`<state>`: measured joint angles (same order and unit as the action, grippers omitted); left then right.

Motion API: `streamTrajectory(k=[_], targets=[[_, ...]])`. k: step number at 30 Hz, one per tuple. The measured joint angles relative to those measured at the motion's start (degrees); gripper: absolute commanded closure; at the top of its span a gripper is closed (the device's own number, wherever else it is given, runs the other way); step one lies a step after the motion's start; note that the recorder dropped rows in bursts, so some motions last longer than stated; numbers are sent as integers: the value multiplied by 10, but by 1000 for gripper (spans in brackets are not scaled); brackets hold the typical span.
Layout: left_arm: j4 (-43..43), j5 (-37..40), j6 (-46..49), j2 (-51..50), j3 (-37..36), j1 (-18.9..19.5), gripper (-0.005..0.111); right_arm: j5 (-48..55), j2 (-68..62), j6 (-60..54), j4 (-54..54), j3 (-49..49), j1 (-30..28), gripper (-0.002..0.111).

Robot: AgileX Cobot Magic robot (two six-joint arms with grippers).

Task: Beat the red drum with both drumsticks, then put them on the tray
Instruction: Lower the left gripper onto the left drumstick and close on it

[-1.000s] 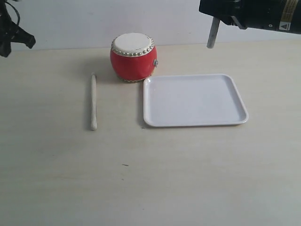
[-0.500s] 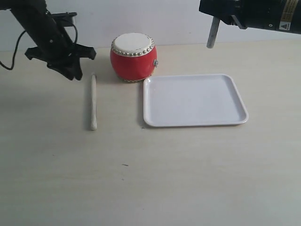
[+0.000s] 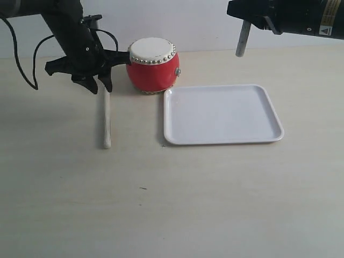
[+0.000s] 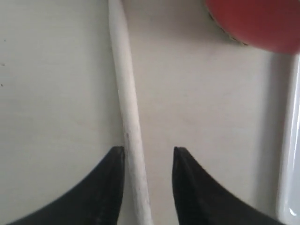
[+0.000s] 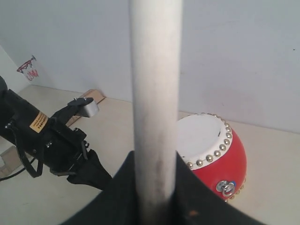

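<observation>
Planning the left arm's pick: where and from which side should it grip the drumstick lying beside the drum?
Take the drumstick across its shaft nearer the end away from the red drum, from straight above: it lies flat, slim and straight, and the left gripper hangs open astride it.

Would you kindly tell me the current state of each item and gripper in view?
red drum: upright, untouched.
lying drumstick: flat on the table, ungripped.
held drumstick: clamped in the right gripper, off the table.
tray: empty.
left gripper: open, jaws astride the lying drumstick.
right gripper: shut on the held drumstick.
</observation>
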<state>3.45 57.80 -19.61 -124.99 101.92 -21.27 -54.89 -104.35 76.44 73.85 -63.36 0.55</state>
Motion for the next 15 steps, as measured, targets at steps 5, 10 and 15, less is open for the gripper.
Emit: streamTrajectory(k=[5,10,15], targets=[[0,2,-9,-28,-1,0,64,-2,0,1,3,0,0,108],[0,13,-10,-49,-3,0,58,-5,0,2,8,0,0,108],[0,17,-11,-51,-3,0,59,-6,0,2,8,0,0,108]])
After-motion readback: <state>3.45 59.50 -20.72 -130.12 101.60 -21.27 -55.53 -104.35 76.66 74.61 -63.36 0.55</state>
